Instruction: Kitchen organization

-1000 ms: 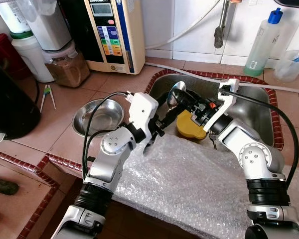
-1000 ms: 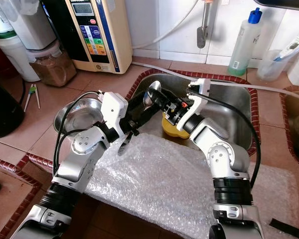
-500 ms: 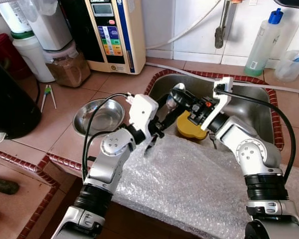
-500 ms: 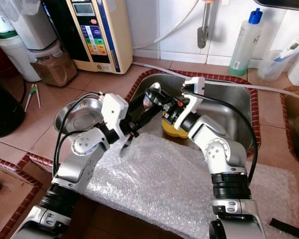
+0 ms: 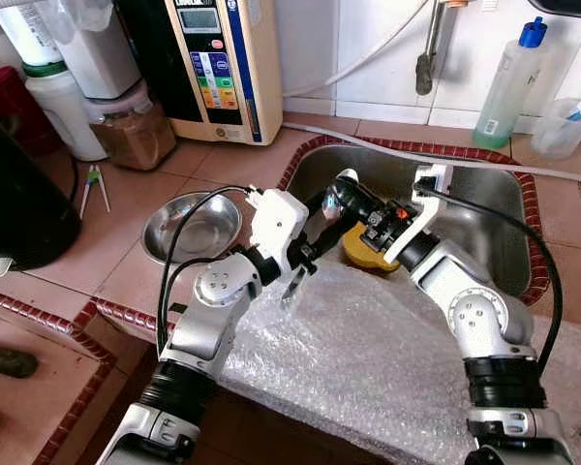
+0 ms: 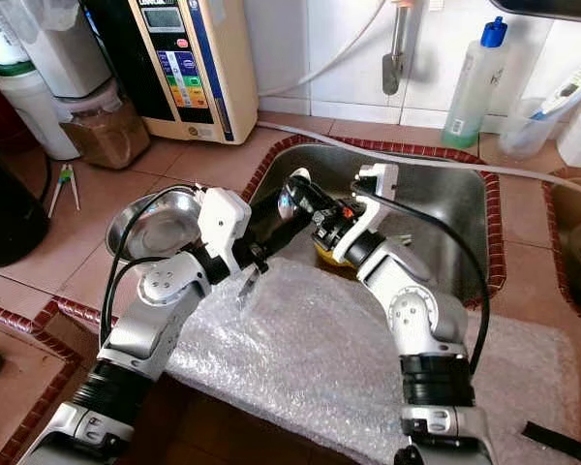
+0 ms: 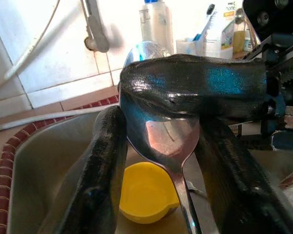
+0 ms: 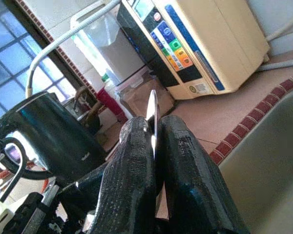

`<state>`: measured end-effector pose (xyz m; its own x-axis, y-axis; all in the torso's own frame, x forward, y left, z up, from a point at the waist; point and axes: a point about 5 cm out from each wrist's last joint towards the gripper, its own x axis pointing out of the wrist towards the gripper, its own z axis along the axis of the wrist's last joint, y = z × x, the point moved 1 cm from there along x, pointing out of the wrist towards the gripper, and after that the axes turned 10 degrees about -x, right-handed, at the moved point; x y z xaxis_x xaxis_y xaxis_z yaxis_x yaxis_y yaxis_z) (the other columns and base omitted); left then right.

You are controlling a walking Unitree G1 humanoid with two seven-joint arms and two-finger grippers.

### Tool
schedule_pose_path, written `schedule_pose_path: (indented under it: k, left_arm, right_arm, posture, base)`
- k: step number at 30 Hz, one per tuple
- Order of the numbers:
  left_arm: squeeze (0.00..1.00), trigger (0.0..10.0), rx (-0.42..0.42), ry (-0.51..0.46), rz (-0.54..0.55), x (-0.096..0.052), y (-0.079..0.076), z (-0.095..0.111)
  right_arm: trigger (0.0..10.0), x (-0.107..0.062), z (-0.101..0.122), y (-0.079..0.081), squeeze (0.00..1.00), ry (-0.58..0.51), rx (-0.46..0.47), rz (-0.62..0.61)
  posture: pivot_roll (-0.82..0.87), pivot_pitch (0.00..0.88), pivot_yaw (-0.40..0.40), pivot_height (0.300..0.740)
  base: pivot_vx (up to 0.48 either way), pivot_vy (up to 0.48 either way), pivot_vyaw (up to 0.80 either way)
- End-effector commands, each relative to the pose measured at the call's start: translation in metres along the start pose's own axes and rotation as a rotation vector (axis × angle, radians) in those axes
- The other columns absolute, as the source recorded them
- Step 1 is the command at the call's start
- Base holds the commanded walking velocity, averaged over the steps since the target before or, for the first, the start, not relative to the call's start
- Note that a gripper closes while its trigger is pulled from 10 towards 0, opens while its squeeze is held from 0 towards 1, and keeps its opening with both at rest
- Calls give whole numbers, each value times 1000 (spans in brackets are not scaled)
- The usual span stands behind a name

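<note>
A steel spoon (image 7: 161, 139) is held over the left end of the sink (image 5: 484, 208), its handle end poking down toward the bubble wrap. My left gripper (image 5: 321, 215) is shut on it, one black finger on each side of the bowl. My right gripper (image 5: 349, 196) reaches in from the right and is shut on the tip of the spoon's bowl; the spoon's thin edge (image 8: 152, 114) is pinched between its fingers (image 8: 132, 161). Below them a yellow cup (image 5: 366, 250) sits in the sink.
A steel bowl (image 5: 189, 228) sits on the tiled counter left of the sink. Bubble wrap (image 5: 368, 349) covers the near counter. A water purifier (image 5: 218, 63), jars, a black kettle (image 5: 15, 203), the tap (image 5: 428, 48) and a soap bottle (image 5: 508, 87) line the back.
My right gripper has stayed about where it was, shut on the spoon's bowl. The left gripper has kept the spoon in about the same place.
</note>
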<state>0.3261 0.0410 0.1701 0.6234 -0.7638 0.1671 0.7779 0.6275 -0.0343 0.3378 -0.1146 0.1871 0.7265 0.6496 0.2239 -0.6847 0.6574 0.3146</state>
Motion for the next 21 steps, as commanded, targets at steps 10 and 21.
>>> schedule_pose_path:
  k: [10,21]
  left_arm:
    - [1000,10000,31,-34,-14,-2,-2,7]
    - [1000,10000,66,-37,51,-8,20,19]
  right_arm:
    - [0,-9,-1,-9,0,-23,-15,-163]
    - [0,-8,21,-25,0,-117,-62,-320]
  posture:
    - [-172,90,110,740]
    - [-169,89,101,740]
  base:
    - [0,0,0]
    - [0,0,0]
